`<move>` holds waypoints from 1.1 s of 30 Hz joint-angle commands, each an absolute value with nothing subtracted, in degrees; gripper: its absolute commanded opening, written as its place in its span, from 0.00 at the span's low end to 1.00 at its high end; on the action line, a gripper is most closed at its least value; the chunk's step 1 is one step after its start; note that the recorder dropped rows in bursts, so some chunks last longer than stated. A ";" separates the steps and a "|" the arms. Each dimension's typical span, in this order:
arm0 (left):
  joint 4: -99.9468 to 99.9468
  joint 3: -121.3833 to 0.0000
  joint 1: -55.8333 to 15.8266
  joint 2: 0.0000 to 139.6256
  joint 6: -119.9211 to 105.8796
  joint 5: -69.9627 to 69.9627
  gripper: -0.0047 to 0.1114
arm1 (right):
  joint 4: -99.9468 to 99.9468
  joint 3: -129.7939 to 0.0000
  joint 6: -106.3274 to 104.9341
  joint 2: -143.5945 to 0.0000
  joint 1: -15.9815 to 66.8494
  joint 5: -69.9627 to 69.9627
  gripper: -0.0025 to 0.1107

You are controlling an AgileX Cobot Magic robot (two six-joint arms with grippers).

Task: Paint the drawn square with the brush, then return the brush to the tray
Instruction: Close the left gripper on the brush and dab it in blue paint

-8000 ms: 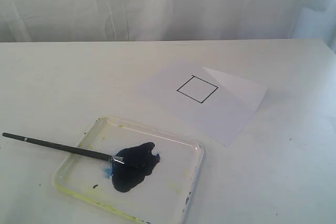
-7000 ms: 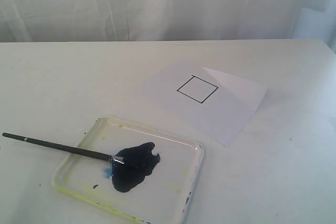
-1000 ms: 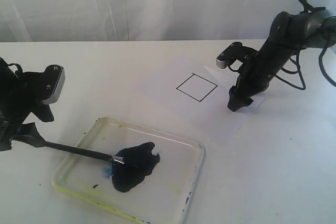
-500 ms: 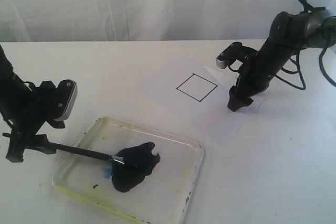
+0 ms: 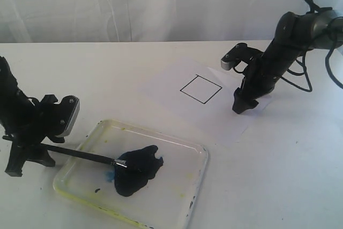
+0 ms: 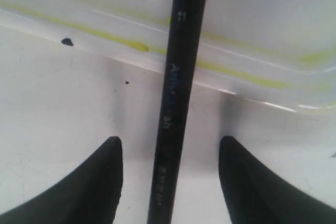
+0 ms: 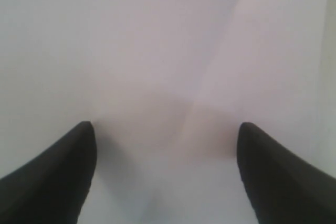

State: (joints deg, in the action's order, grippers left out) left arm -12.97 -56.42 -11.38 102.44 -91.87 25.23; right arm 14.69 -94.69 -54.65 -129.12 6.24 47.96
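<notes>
on the white table [image 5: 96,73], left gripper [image 6: 170,142] is straddling the brush [image 6: 185,51], gaps showing wrist-side only; right gripper [image 7: 165,129] is gaping, perhaps touching paper [image 5: 222,122].

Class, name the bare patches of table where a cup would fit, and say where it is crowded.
Bare: table between paper sheet and curtain; table right of the tray. Crowded: left gripper straddling the brush beside the tray.

Brush [image 6: 178,77] handle: number "11" readable; further lettering below too blurred.
</notes>
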 commanded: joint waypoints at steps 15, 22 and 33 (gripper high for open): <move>-13.27 -55.99 -11.74 102.86 -96.43 24.89 0.09 | 12.04 -93.74 -55.32 -130.86 6.22 48.77 0.64; -13.27 -55.99 -11.74 102.63 -97.46 23.17 0.04 | 12.04 -93.74 -55.32 -130.86 6.22 48.77 0.64; -12.83 -56.09 -11.74 98.71 -97.57 22.17 0.04 | 12.04 -93.74 -55.32 -130.86 6.22 48.77 0.64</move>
